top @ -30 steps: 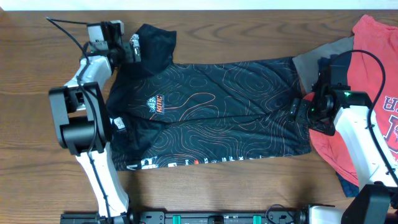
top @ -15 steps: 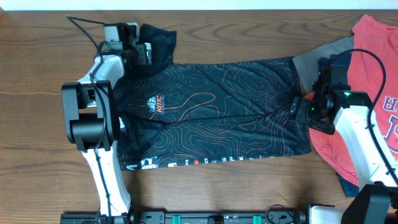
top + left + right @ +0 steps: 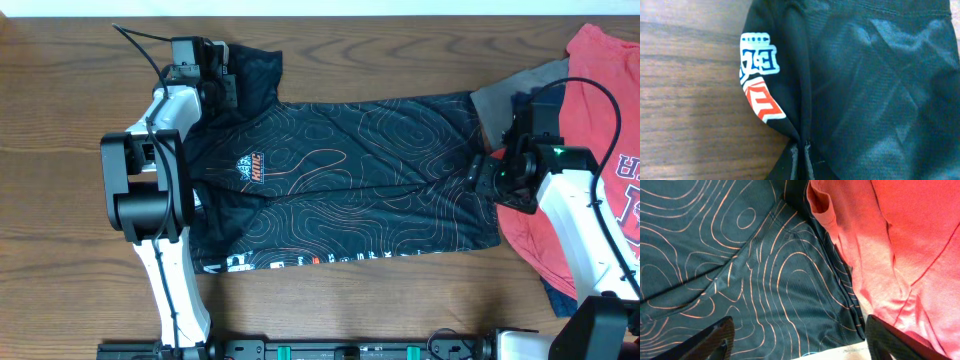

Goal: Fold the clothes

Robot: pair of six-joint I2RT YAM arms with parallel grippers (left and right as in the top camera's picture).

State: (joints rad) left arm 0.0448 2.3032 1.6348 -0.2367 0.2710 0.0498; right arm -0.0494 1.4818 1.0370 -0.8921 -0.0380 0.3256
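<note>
The black jersey (image 3: 340, 185) with orange contour lines lies flat across the table, collar to the left. My left gripper (image 3: 222, 85) is at its far-left sleeve. In the left wrist view the left gripper (image 3: 801, 150) is shut, pinching a fold of the black sleeve (image 3: 790, 75) beside a white and orange logo (image 3: 760, 75). My right gripper (image 3: 482, 172) hovers at the jersey's right hem. It stands open (image 3: 800, 342) over the contour-lined cloth (image 3: 740, 255), next to the red T-shirt (image 3: 900, 240).
A red T-shirt (image 3: 600, 90) with white lettering lies heaped at the right edge over a grey garment (image 3: 497, 98). A bit of navy cloth (image 3: 556, 297) shows beneath it. Bare wooden tabletop (image 3: 60, 200) lies to the left and front.
My left gripper has slid right onto the far sleeve and shut on a fold of it. The right arm has barely moved.
</note>
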